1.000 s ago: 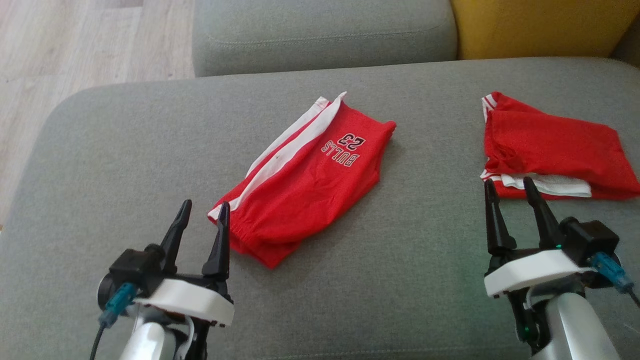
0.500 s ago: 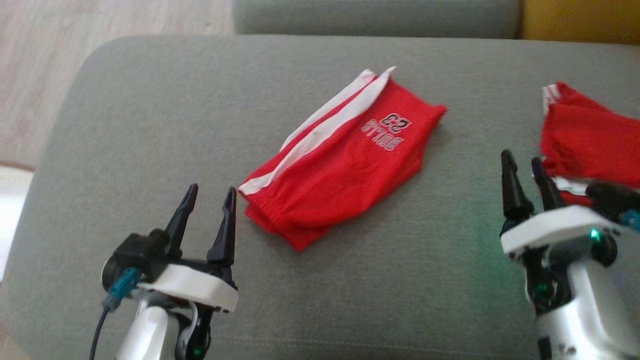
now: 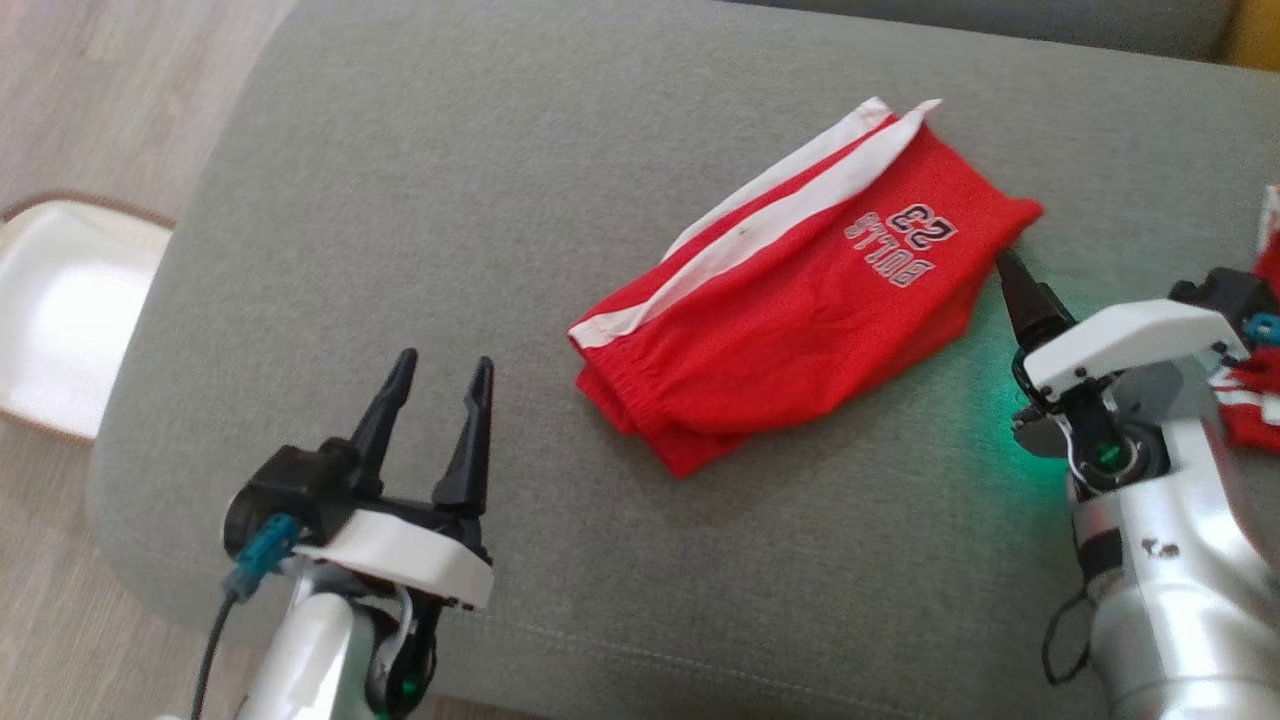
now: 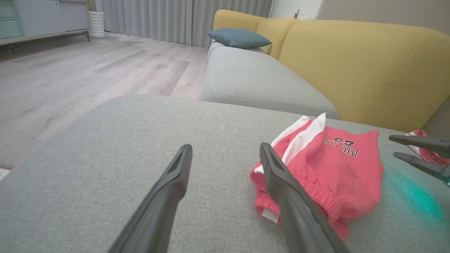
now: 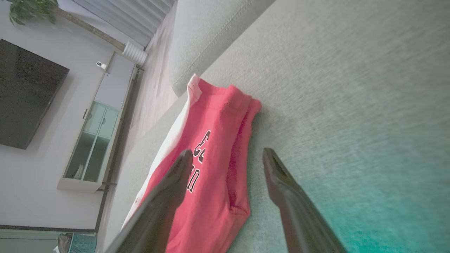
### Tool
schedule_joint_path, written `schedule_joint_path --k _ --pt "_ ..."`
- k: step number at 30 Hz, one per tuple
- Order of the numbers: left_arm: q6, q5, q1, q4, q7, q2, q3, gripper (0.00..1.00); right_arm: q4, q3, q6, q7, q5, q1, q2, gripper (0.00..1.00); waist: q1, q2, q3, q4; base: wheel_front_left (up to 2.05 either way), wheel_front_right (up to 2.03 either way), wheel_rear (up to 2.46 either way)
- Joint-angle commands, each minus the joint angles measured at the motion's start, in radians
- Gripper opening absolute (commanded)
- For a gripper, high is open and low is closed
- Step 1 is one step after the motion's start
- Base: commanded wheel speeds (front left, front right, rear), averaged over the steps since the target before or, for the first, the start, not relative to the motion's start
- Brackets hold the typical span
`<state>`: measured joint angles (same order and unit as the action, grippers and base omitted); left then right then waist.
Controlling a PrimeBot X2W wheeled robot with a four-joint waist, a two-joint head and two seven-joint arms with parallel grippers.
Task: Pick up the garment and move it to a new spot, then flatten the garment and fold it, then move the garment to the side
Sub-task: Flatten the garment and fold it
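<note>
On the grey cushion (image 3: 450,180) the red shorts (image 3: 800,310) lie folded and crumpled, white side stripe up and the "BULLS 23" print at their far right end, held by neither arm. Against the earlier pictures the whole head view has swung, so the shorts' shift toward the upper right is the camera's. Measured against the shorts, though, the arms have changed. The right gripper (image 3: 1020,290), which stood beside the second red garment (image 3: 1262,400), is now at the shorts' right corner. In the right wrist view its jaws (image 5: 226,151) stand wide apart with nothing between them, one finger over the print and the other over bare cushion; whether they touch the cloth I cannot tell. The left gripper (image 3: 444,360), earlier with a fingertip by the waistband corner, is now clear of it to the left, its jaws equally wide and holding nothing. A green glow lies on the cushion by the right arm. As for containers, the glass-doored cabinet (image 5: 93,137) and the teal basket (image 5: 79,243) are too small and blurred to tell their contents.
</note>
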<state>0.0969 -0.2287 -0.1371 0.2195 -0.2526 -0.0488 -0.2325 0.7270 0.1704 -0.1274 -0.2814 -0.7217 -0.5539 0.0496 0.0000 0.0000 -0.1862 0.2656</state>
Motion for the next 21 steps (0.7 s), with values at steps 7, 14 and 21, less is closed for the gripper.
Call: schedule_joint_path --k 7,14,21 --pt "-0.015 -0.010 -0.061 -0.036 -0.009 -0.002 -0.001 1.00 0.175 0.080 -0.003 -0.007 0.126 -0.155 0.001 1.00 0.0000 0.0000 -0.046 0.071 0.00 0.00 0.00" --pt "-0.022 -0.026 -0.074 -0.041 -0.009 -0.002 -0.009 1.00 0.294 0.175 -0.003 -0.008 0.229 -0.237 0.001 1.00 0.0000 0.0000 -0.073 0.100 0.00 0.00 0.00" --pt "-0.035 -0.054 -0.093 -0.050 -0.009 -0.002 -0.024 1.00 0.382 0.256 -0.003 -0.017 0.325 -0.333 0.002 1.00 0.0000 0.0000 -0.107 0.126 0.00 0.00 0.00"
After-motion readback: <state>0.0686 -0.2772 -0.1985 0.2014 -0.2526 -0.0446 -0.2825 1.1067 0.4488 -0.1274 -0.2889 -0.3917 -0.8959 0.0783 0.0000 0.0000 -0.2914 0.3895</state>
